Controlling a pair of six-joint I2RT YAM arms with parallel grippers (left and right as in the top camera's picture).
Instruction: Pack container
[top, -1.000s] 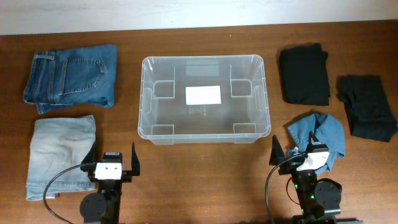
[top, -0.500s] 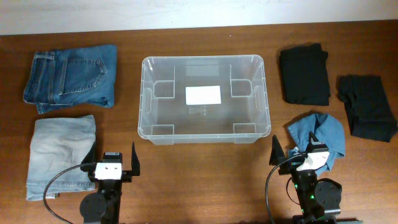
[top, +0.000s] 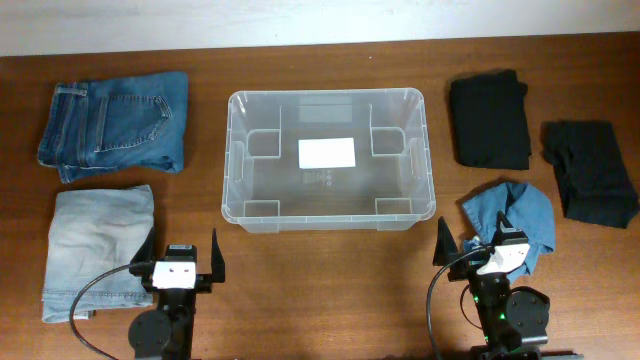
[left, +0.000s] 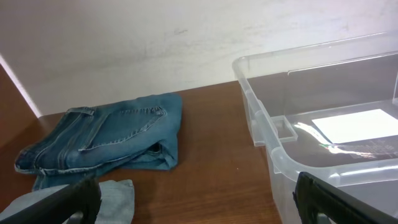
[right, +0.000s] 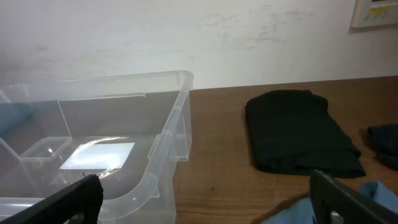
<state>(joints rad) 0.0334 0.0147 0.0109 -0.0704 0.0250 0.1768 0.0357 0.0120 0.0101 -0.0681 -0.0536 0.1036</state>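
Looking down, you see the clear, round-cornered container (top: 233, 165) centred on the tabletop (top: 330, 280), a white label (top: 327, 153) on its base; nearer you, both arms' jaws gape, gripping nothing.

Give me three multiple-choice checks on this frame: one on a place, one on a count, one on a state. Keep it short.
1. Where do the dark blue jeans lie relative to the container?
A. inside it
B. on its left, at the far side of the table
C. on its right

2. How many garments here are black?
A. one
B. two
C. four

3. What state is the container in?
A. open-topped and empty
B. half full of clothes
C. closed with a lid

Answers:
1 B, the overhead view shows them on the wood at the far left.
2 B, two black piles lie right of the container.
3 A, only its white label shows on the bare base.
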